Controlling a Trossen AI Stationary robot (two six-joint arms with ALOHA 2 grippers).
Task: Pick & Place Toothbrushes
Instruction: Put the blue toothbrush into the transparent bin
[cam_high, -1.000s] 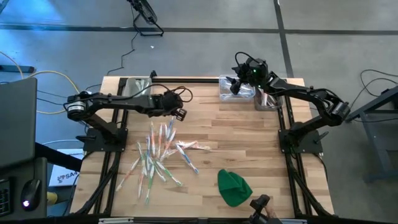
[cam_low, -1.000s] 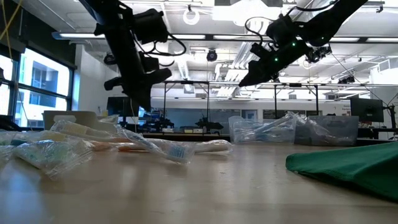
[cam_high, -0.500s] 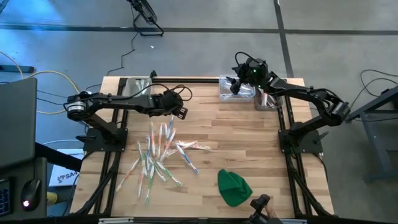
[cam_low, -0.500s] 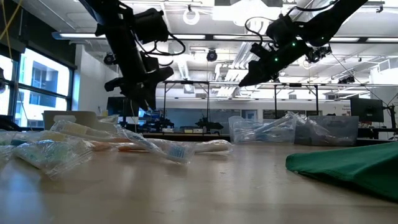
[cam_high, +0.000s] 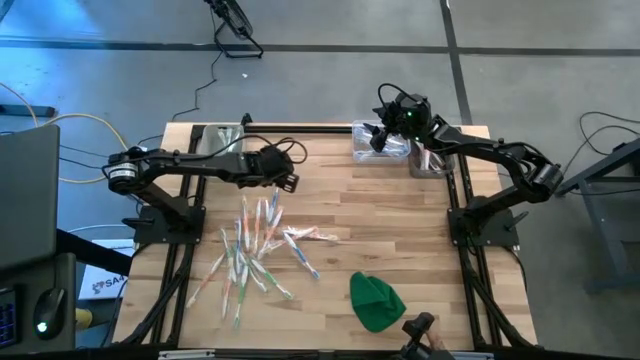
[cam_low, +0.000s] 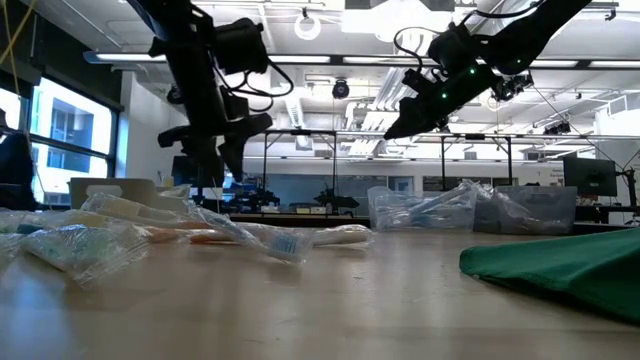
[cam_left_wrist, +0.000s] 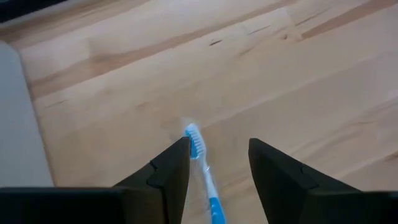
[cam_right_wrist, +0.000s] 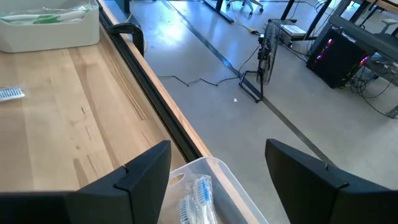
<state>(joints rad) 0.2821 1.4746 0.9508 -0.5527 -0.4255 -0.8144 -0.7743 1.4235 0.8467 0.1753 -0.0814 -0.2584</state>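
Lying between the parted left claw: a blue toothbrush.

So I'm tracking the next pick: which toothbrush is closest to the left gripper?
The blue-handled toothbrush, lying between the open fingers of the left gripper, its bristle head just past them; the rest sit in the pile.

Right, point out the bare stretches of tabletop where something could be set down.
Bare wood runs between the toothbrushes and the bins, and along the right side above the green cloth. The strip in front of the cloth's left is also free. It is crowded at centre-left, where the toothbrushes fan out beneath the left end effector.
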